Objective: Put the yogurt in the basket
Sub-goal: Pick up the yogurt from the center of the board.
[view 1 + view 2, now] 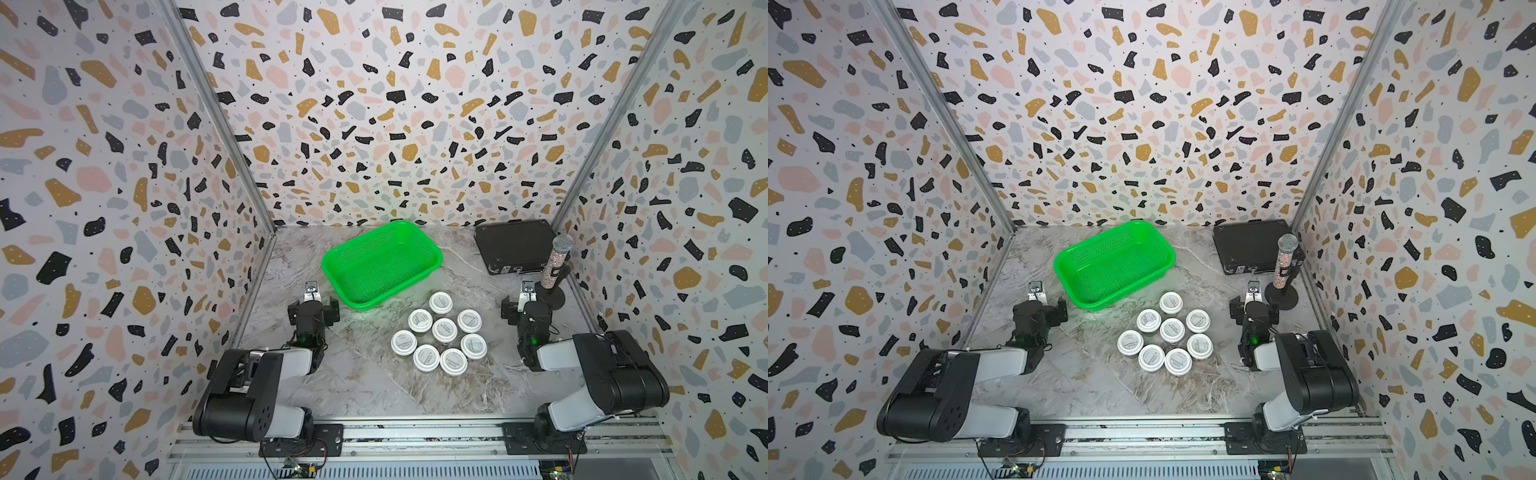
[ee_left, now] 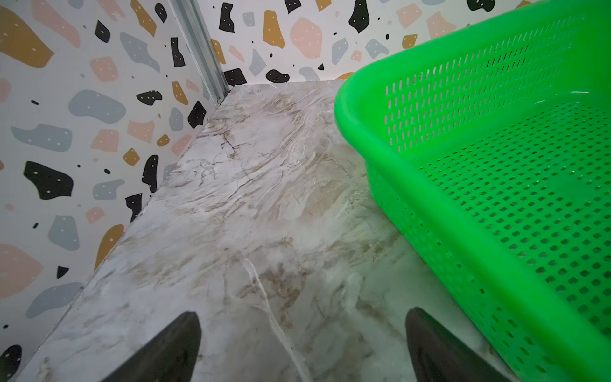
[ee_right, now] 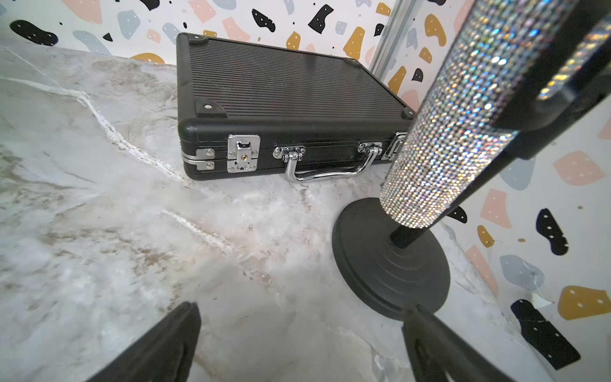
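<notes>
Marble-patterned tabletop (image 1: 365,386) carries eight small round yogurt cups (image 1: 444,330) with white lids, bunched just beside the empty bright green perforated plastic basket (image 1: 382,266), likely staged for short transfers, while left gripper (image 2: 302,314) and right gripper (image 3: 301,309) flank them, fingers spread, holding nothing.

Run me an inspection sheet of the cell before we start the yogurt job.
Surface: marble-look tabletop, no spills seen.
Job's things: eight yogurt cups, upright, lids on, clustered close together in front of the basket; the basket is empty.
Clutter: black case shut, in the far corner on the robot's right; glitter microphone on a round stand in front of it.
Grippers: left gripper open, empty, beside the basket; right gripper open, empty, close to the stand.
Cables: thin wires at the arm bases on the front rail, away from the cups.
Surroundings: terrazzo-print walls on three sides.
</notes>
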You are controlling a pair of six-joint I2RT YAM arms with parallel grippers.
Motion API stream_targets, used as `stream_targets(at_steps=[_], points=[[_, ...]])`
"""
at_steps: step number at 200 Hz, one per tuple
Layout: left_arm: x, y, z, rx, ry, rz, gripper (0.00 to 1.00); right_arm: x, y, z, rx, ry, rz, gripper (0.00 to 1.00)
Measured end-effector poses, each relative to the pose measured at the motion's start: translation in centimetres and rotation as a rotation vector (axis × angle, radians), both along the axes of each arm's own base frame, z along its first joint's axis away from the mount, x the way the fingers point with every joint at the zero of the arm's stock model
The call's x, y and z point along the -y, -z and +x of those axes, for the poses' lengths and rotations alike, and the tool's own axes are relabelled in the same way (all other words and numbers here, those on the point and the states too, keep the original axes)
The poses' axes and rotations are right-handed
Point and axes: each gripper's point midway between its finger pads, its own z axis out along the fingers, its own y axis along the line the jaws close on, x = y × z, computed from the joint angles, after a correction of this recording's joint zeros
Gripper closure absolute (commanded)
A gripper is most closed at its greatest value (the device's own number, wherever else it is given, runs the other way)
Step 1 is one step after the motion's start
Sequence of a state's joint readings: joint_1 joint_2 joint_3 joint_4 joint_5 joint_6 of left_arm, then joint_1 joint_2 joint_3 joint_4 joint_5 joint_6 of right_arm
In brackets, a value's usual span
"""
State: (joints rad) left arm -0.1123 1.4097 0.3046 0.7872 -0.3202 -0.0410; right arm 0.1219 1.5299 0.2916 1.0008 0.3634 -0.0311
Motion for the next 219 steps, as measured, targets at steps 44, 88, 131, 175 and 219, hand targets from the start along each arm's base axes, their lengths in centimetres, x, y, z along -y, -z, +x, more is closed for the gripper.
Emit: stream_targets(at_steps=[44,88,131,175,219], points=[[0.0,0.01,0.0,0.0,0.0,0.0,0.01,0.0,0.0,0.0,0.0,0.0,0.0,0.0],[0.01,0.01,0.0,0.0,0.0,0.0,0.01,0.0,0.0,0.0,0.0,0.0,0.0,0.0],[0.0,0.01,0.0,0.0,0.0,0.0,0.01,0.0,0.0,0.0,0.0,0.0,0.0,0.0],[0.01,0.01,0.0,0.0,0.0,0.0,0.01,0.0,0.0,0.0,0.0,0.0,0.0,0.0],[-0.19,-0.64,-0.23,0.017,-0.011,-0.002,0.01,0.02,-0.18,-0.08,0.006,0.0,0.0,0.0]])
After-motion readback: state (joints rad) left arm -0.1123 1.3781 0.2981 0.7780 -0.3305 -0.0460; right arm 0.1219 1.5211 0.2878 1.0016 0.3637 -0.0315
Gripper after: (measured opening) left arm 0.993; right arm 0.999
